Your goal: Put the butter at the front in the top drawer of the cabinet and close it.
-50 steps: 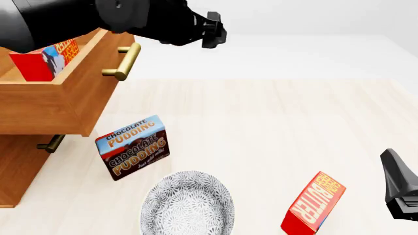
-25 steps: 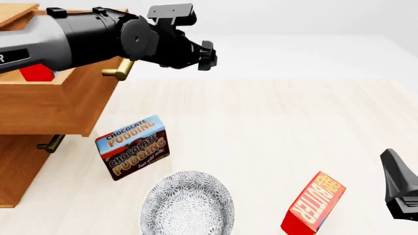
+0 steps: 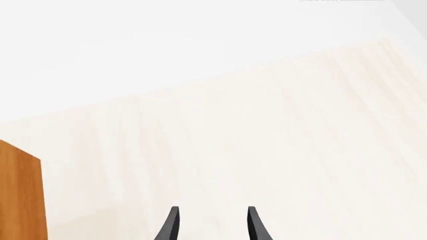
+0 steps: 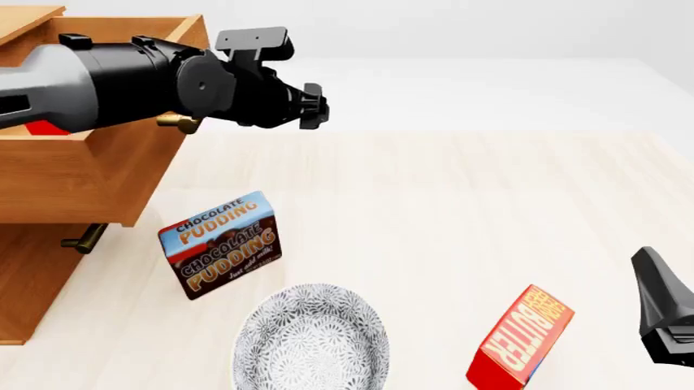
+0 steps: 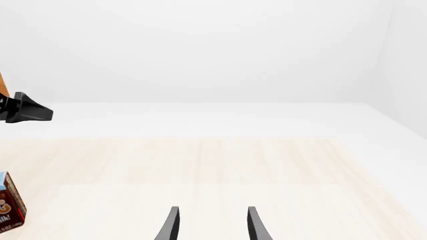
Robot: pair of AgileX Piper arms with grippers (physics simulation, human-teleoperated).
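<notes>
The cabinet [image 4: 22,292] stands at the left with its top drawer [image 4: 97,179] pulled out. A red sliver of one butter [image 4: 44,127] shows inside the drawer, mostly hidden behind my left arm. My left arm lies across the drawer front and covers most of the brass handle [image 4: 179,123]. The left gripper [image 4: 314,106] sticks out past the drawer over the table, open and empty [image 3: 212,225]. A second butter [image 4: 521,337] stands tilted on the table at the near right. My right gripper [image 4: 657,284] hangs open just right of it, holding nothing [image 5: 212,225].
A Chocolate Pudding box [image 4: 223,244] stands below the drawer, and its corner shows in the right wrist view [image 5: 8,207]. A patterned grey bowl [image 4: 312,341] sits at the near edge. A lower drawer handle [image 4: 81,238] juts out. A wooden cabinet edge [image 3: 20,195] shows beside the left fingers.
My left arm has dropped and swung left, so it now covers the drawer's handle. The drawer front has slid slightly inward. The right arm and the table objects have not moved.
</notes>
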